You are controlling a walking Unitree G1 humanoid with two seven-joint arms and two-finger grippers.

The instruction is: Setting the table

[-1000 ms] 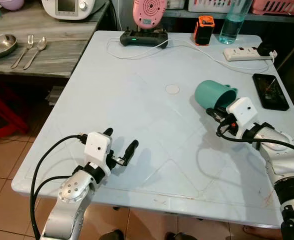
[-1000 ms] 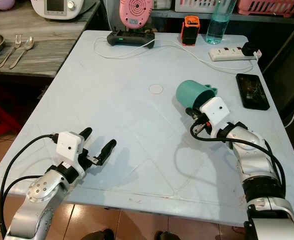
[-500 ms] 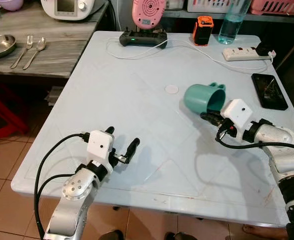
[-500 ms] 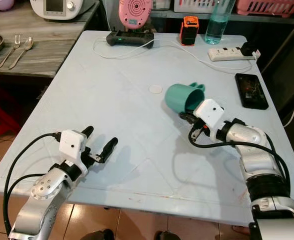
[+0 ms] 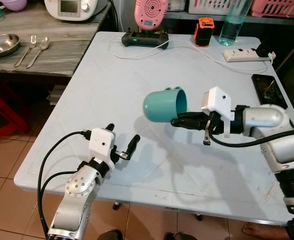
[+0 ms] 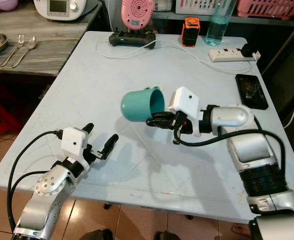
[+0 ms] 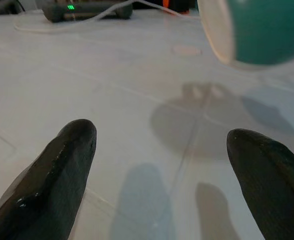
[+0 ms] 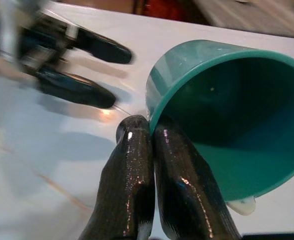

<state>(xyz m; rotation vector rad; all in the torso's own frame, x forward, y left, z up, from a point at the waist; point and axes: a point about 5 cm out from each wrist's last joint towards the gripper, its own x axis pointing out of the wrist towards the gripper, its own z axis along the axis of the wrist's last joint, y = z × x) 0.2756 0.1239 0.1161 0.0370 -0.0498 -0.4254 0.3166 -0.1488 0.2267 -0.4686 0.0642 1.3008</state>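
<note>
1. At the near edge of the counter (image 5: 137,65), the left pincer (image 5: 121,142) hovers just above the pale top. Its two black fingers (image 7: 62,170) are spread wide, with nothing between them.

2. Mid-counter, raised clear of the surface: a teal cup (image 5: 164,104) lies tipped on its side, mouth toward the right arm and handle toward the far edge. It casts a shadow on the counter below.

3. The right pincer (image 5: 181,121) carries it. The fingers are pressed nearly together on the lower rim, one inside the mouth and one outside, so only the wall is nipped. The wrist view shows the fingertips (image 8: 137,135) right at the lip.

4. Handling, as a judgement: looks like thin moulded plastic, empty, so light and stiff, not brittle. The smooth wall may slip or swing under a rim pinch, since the body hangs out beyond the grip. A deeper bite on the wall, or a hold at the handle, would steady it. Must be turned upright before setting down.

5. Beyond the cup: a small round mark (image 6: 156,86) on the top.

6. Far edge: black controller (image 5: 146,39) with white cable, orange device (image 5: 203,32), power strip (image 5: 243,54), phone (image 5: 269,90).

7. Side counter, left: metal bowl (image 5: 3,44), fork (image 5: 26,48), spoon (image 5: 38,48), well apart from the cup.
</note>
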